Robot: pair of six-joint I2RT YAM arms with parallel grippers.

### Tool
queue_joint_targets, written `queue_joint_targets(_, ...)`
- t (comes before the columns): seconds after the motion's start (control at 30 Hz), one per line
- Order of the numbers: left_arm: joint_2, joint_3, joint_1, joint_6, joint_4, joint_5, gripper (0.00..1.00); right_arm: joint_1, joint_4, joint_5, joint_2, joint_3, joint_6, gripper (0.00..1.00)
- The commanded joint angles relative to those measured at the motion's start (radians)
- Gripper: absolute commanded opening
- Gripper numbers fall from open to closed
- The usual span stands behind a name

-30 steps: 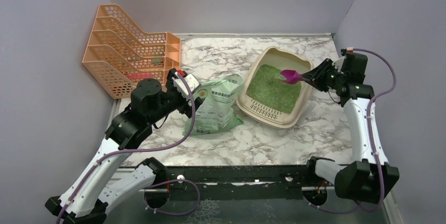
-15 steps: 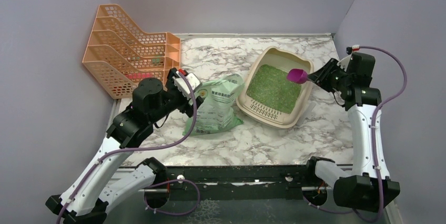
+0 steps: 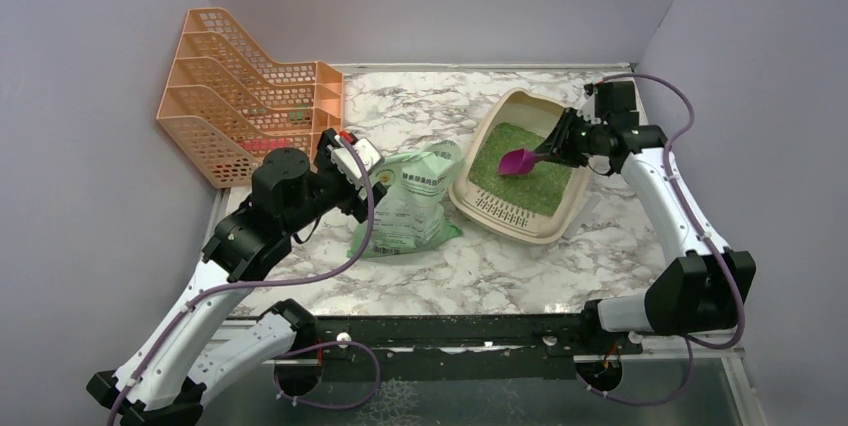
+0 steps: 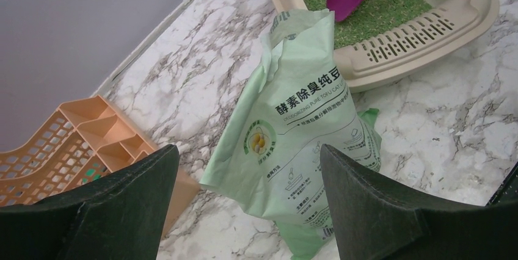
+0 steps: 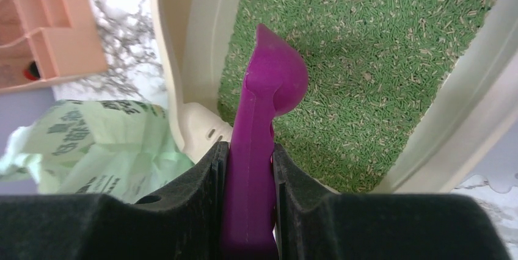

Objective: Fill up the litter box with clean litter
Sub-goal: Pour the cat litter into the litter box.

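Observation:
The beige litter box (image 3: 508,220) lies at the right of the marble table, and green clean litter (image 3: 540,186) covers its floor. My right gripper (image 3: 556,147) reaches in over the far right rim, shut on the handle of a magenta scoop (image 3: 519,160). In the right wrist view the scoop (image 5: 270,89) sticks out from the gripper (image 5: 250,148) just above the litter (image 5: 379,58). The green litter bag (image 3: 408,208) lies left of the box. My left gripper (image 4: 248,146) hovers open above the bag (image 4: 305,126) with nothing in it.
An orange mesh file rack (image 3: 250,111) stands at the back left, close behind my left arm. Grey walls close in the table on the left, the back and the right. The bag's open top (image 4: 302,25) points toward the litter box rim (image 4: 421,46).
My right arm has moved a little way in from the box's right edge, carrying the scoop down and inward over the litter. The left arm and the bag have not moved.

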Motion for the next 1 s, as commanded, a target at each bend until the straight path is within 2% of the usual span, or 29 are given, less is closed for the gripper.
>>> queue_joint_targets(0.0,-0.026,0.002,-0.001,0.003,0.006,-0.037,0.86,0.048,-0.072,0.176,0.031,0.062,-0.025,0.01)
queue_joint_targets(0.23,-0.026,-0.011,-0.001,0.004,0.005,-0.034,0.86,0.049,-0.145,0.432,-0.003,0.048,-0.062,0.01)
queue_joint_targets(0.3,-0.023,-0.010,-0.001,0.004,0.005,-0.029,0.86,0.050,-0.170,0.458,0.000,0.061,-0.068,0.01)
queue_joint_targets(0.63,-0.035,-0.001,-0.001,-0.001,0.005,-0.028,0.86,0.049,-0.146,0.342,-0.103,0.132,-0.050,0.01)
queue_joint_targets(0.8,-0.048,-0.001,-0.001,-0.012,0.007,-0.027,0.86,0.049,-0.070,0.269,-0.183,0.035,0.003,0.01)
queue_joint_targets(0.97,-0.024,0.016,-0.001,-0.015,0.041,0.002,0.86,0.049,-0.065,0.212,-0.252,-0.017,0.096,0.01)
